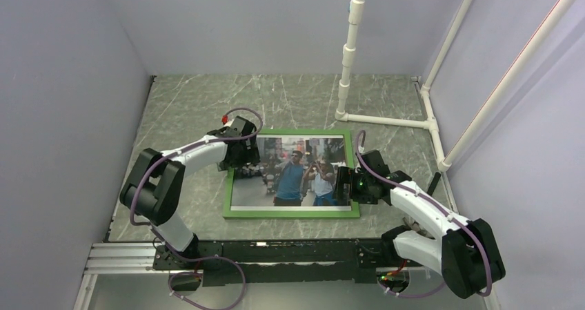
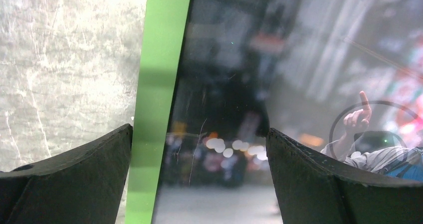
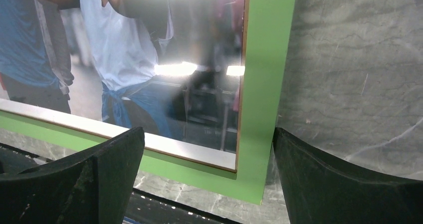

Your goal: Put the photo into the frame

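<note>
At the bench (image 1: pixel 193 103) centre, find the photo (image 1: pixel 293 172) lying face up inside the frame (image 1: pixel 290 214), green rails showing on all four sides. Looks nearly done; perhaps only backing off left. Note left hand (image 1: pixel 241 157) at the frame's 10 o'clock corner, right hand (image 1: pixel 347 186) at its 3 o'clock rail, both spread wide, gripping nothing. Out at 1 o'clock, see a white pipe stand (image 1: pixel 350 47), well clear.

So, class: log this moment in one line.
photo: inside frame | left hand: open, over left rail | right hand: open, over right rail
</note>
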Motion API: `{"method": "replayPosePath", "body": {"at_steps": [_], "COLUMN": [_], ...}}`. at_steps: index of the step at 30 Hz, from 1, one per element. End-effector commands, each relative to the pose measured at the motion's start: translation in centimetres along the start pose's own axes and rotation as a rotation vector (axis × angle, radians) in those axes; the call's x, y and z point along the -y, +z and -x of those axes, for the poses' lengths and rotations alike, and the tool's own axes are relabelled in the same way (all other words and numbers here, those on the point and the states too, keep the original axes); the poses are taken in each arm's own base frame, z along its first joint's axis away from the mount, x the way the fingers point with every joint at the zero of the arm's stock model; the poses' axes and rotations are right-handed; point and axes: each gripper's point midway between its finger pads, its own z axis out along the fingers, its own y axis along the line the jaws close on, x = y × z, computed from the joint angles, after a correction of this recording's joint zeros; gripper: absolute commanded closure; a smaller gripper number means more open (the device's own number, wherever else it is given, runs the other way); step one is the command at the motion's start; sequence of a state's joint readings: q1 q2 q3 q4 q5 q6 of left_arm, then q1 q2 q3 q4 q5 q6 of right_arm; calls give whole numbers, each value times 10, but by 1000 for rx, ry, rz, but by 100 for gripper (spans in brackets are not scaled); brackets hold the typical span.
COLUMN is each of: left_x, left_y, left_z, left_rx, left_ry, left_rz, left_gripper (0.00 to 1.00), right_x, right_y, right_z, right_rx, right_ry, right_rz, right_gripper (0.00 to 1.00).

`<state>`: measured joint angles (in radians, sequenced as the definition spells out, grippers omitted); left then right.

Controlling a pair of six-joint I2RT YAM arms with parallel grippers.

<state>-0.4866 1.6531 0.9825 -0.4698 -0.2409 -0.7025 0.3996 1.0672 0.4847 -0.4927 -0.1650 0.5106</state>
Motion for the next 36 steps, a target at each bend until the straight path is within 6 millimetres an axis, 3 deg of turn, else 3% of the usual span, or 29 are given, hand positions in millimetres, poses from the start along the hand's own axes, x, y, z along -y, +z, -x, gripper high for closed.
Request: {"method": "replayPosePath", "body": {"at_steps": [1, 5, 10, 19, 25, 30, 36], "left_x": [64, 56, 51, 30, 20, 24, 26], "left_y": [-34, -30, -41, -95, -127, -114, -86], "left_z": [-29, -31, -17, 19, 34, 32, 17], "left_rx": [-112, -101, -50, 135, 248, 204, 139], "left_ry": [-49, -52, -40, -32, -36, 5, 14], "left_rz": [-274, -238, -221, -209, -252, -229, -203], "left_gripper": [1, 1, 1, 1, 1, 1, 0], "right_x": [-38, -35, -38, -53, -53, -51, -31], "right_y": [-5, -8, -21, -54, -66, -59, -45], "right_z": [-16, -10, 13, 61, 75, 66, 58], "right_rx": [-103, -74, 16, 215, 285, 263, 270], "right_ry": [52, 54, 24, -29, -43, -29, -3], "right_rz": [166, 138, 122, 133, 115, 129, 59], "right_gripper": [0, 0, 0, 0, 0, 0, 0]}}
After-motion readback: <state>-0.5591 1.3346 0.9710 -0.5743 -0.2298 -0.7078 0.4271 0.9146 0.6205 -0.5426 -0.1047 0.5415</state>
